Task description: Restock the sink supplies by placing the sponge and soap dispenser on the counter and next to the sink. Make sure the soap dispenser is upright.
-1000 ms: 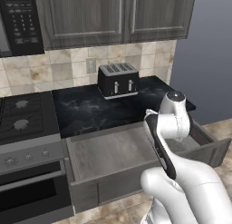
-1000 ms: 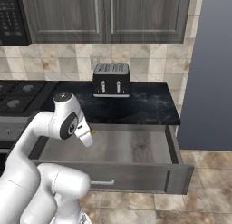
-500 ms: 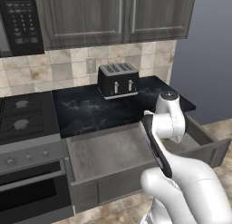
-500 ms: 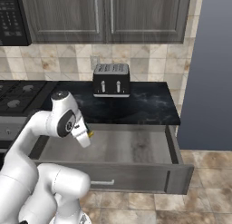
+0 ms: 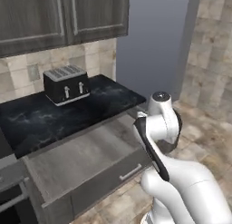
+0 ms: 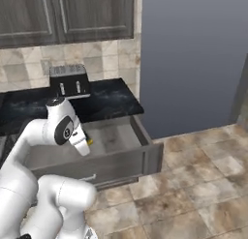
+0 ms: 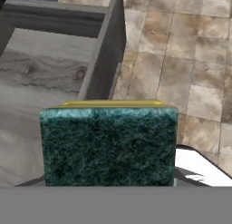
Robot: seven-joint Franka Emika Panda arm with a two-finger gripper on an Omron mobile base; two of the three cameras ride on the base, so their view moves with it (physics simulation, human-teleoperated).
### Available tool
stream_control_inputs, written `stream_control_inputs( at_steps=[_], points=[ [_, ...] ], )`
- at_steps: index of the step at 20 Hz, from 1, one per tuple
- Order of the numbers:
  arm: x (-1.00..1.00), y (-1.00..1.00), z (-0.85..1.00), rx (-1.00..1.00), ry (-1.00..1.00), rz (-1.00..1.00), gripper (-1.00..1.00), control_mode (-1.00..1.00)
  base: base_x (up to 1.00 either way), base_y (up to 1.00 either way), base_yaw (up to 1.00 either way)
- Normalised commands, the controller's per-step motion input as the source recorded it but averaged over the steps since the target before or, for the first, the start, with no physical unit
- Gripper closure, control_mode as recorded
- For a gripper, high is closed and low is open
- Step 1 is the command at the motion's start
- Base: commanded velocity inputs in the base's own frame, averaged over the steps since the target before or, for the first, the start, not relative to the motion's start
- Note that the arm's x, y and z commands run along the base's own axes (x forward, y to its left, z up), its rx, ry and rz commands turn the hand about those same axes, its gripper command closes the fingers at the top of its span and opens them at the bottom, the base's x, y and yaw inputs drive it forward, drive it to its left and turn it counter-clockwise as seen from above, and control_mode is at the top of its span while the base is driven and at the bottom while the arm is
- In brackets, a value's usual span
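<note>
Hand view: the sponge (image 7: 108, 143) sits square in front of the lens, dark green scrub face toward the camera, a thin yellow strip showing along its top edge. It fills the lower middle of the frame, where the fingertips would rise, so the fingers themselves are hidden behind it. The hand is closed on the sponge.

Behind the sponge: pale grey wood-grain floor of the open drawer (image 7: 41, 82), with the drawer's dark front panel running up to the top of the frame. To the right of that panel, beige stone floor tiles (image 7: 181, 60).

Right base view: a small yellow fleck at the end of the wrist marks the hand (image 6: 88, 142), which hangs over the inside of the drawer (image 6: 116, 136), above its floor and behind the front panel. The arm bends up from the lower left.

Left base view: the arm rises from the lower right, its elbow standing beside the drawer's (image 5: 81, 159) right end. The drawer is pulled well out from under the table (image 5: 59, 114), a glossy black veined slab. A black toaster (image 5: 66, 84) stands on the table near the tiled back wall. Dark wood cabinets (image 5: 54, 14) hang above.
</note>
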Motion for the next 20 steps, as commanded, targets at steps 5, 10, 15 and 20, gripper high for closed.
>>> stream_control_inputs(
  at_steps=[5, 10, 15, 20],
  points=[
    [0.00, 0.00, 0.00, 0.00, 0.00, 0.00, 1.00, 1.00, -0.32, 0.03, -0.81],
    [0.00, 0.00, 0.00, 0.00, 0.00, 0.00, 1.00, 1.00, -0.19, 0.07, -0.85],
    [0.00, 0.00, 0.00, 0.00, 0.00, 0.00, 1.00, 1.00, -0.08, 0.13, -0.87],
    [0.00, 0.00, 0.00, 0.00, 0.00, 0.00, 1.00, 1.00, -0.03, 0.01, -0.87]
  ],
)
